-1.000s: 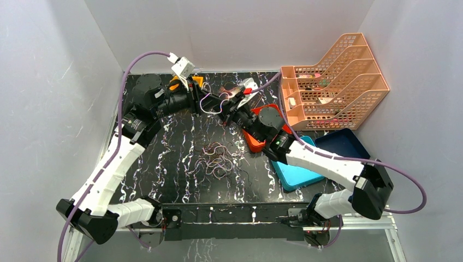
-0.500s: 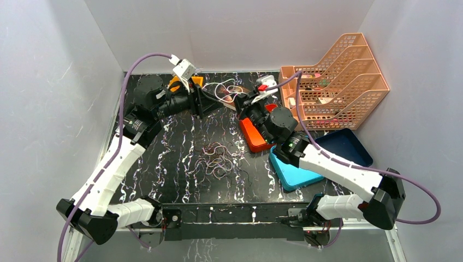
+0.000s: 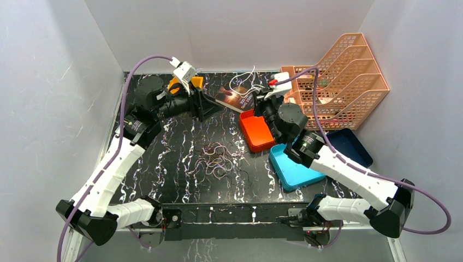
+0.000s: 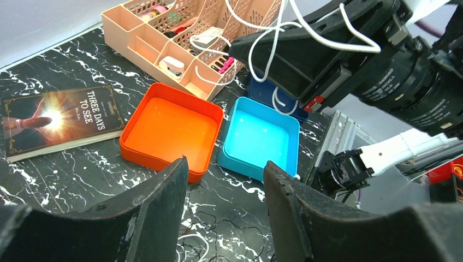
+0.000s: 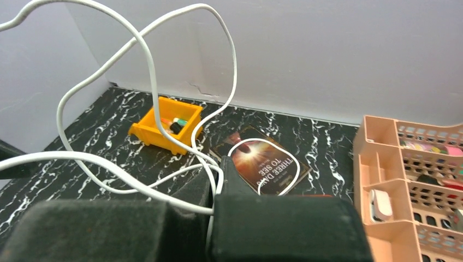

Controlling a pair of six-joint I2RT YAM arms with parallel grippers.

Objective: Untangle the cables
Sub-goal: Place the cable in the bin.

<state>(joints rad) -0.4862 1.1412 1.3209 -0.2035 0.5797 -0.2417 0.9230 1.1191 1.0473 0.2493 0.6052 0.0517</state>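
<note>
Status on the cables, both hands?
Left hand open, empty. Right hand shut on white cable, aloft. Dark cables tangled on table. Rack close beside right hand.

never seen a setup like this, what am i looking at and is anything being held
Two robot arms stand at a black marbled table. One picture looks down from above; the other two come from a camera on each wrist. The right gripper is shut on a white cable that loops in the air. The left gripper is open and empty. A tangle of dark cables lies mid-table. Nearby are a book, an orange tray, a blue tray and a peach rack.
</note>
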